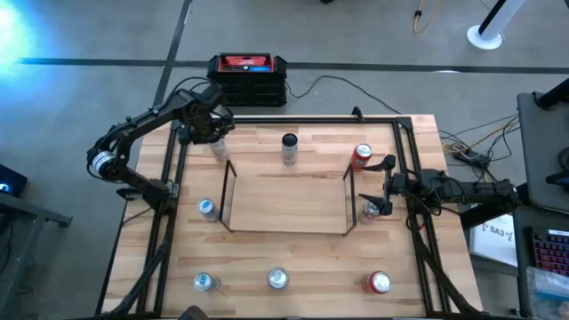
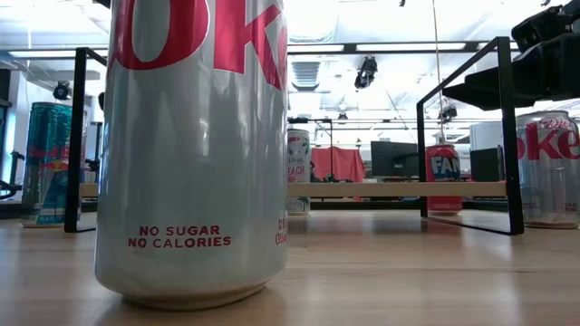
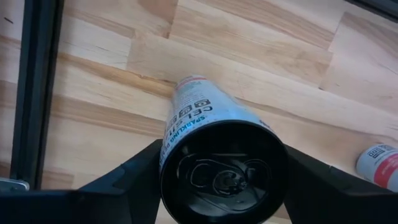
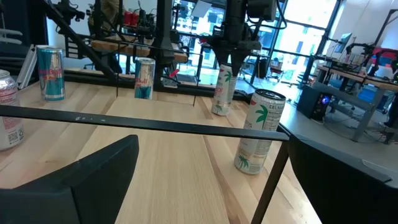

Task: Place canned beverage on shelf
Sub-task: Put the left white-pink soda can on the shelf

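Note:
A white Celsius can (image 3: 211, 115) with a black top stands near the table's far left corner, its base on the wood. My left gripper (image 1: 213, 135) points down over it and is shut on it. The right wrist view also shows this can (image 4: 222, 93) under that gripper. The shelf (image 1: 286, 200), a light wooden deck between thin black end frames, stands bare at the table's middle. My right gripper (image 1: 382, 187) waits open at the table's right edge, level, touching nothing. My left gripper pinches the can's side wall just below its black top (image 3: 166, 152) between its two fingers (image 3: 138, 179), one on each side. The fingers come from above, pointing down along the can. The can stands about upright with its base (image 3: 186, 82) on the table.
A second Celsius can (image 1: 290, 147) and a red can (image 1: 362, 156) stand behind the shelf. One can stands beside each shelf end (image 1: 206, 207) (image 1: 369, 211), and three stand along the near edge (image 1: 277, 278). A black tubular frame (image 1: 404, 142) borders the table.

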### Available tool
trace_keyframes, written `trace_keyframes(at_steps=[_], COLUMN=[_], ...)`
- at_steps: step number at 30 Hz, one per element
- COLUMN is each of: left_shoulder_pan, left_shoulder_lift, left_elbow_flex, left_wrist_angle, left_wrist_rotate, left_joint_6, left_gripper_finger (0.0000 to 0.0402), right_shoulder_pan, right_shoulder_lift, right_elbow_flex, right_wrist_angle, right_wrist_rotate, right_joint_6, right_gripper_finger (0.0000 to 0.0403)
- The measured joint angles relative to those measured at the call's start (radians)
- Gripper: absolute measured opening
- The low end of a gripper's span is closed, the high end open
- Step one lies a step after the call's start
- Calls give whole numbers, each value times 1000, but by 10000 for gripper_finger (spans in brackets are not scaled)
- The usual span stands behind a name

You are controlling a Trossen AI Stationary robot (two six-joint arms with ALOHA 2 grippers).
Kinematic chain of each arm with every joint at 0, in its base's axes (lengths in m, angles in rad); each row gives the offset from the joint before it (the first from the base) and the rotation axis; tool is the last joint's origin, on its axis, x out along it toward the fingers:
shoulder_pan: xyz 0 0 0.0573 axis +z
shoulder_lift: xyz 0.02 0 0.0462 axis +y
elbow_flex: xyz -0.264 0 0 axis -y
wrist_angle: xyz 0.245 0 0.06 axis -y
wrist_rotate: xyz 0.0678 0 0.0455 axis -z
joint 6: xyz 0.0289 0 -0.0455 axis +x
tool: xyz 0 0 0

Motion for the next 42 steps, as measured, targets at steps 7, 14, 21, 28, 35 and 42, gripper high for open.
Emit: trace_keyframes(at_steps=[7,14,21,28,35,42], left_shoulder_pan=[-8,-34,-70,-122,-178,-231], left_shoulder_lift=[1,8,90,269,397,368], left_elbow_flex=[12,83,214,444,631,607], left_wrist_angle=[0,-19,-109,-263,-385,-377], left_wrist_rotate=[3,-1,-5,-7,-9,-11], left_joint_6=[-1,0,0,0,26,-4], left_gripper_finger=[243,243,243,243,243,243], right_shoulder_pan=[0,0,0,0,0,0], right_shoulder_lift=[0,0,0,0,0,0], right_elbow_flex=[0,0,0,0,0,0], right_wrist_angle=[0,0,0,0,0,0], right_wrist_rotate=[0,0,0,0,0,0], right_joint_6=[2,1,0,2,0,1], right_gripper_finger=[398,398,398,398,398,398])
